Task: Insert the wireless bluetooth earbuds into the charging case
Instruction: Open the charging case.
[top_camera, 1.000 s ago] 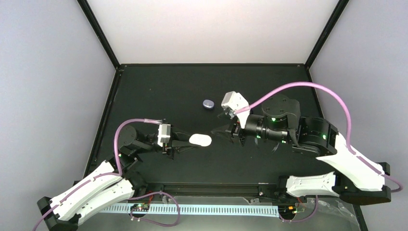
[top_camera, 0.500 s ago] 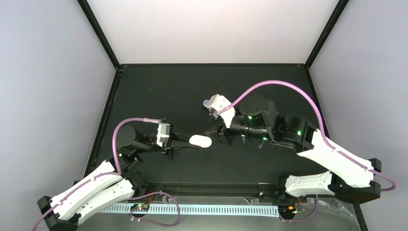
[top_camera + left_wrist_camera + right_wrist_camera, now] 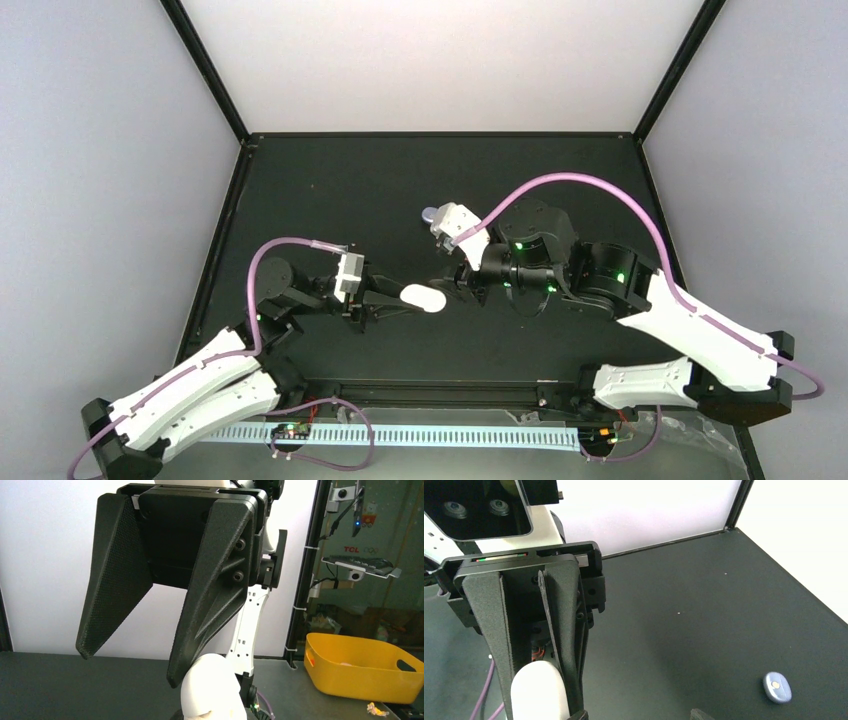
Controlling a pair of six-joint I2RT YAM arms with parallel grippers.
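Yellow bin (image 3: 350,679) beyond black table (image 3: 330,190)

A white case (image 3: 422,298) of smooth plastic with a soft satin sheen. The fingers (image 3: 561,630) of the left gripper (image 3: 398,300) are black plastic, finely grained and ribbed. The right gripper (image 3: 129,670) has the same rough, matt black fingers (image 3: 115,580). The table (image 3: 704,605) is matt black. A small lilac case (image 3: 777,687) is smooth and dully glossy, with a shiny metal dot. The arm covers (image 3: 720,335) are glossy white plastic, the cables (image 3: 590,185) have smooth lilac sheathing, and a yellow bin (image 3: 360,672) is smooth plastic.
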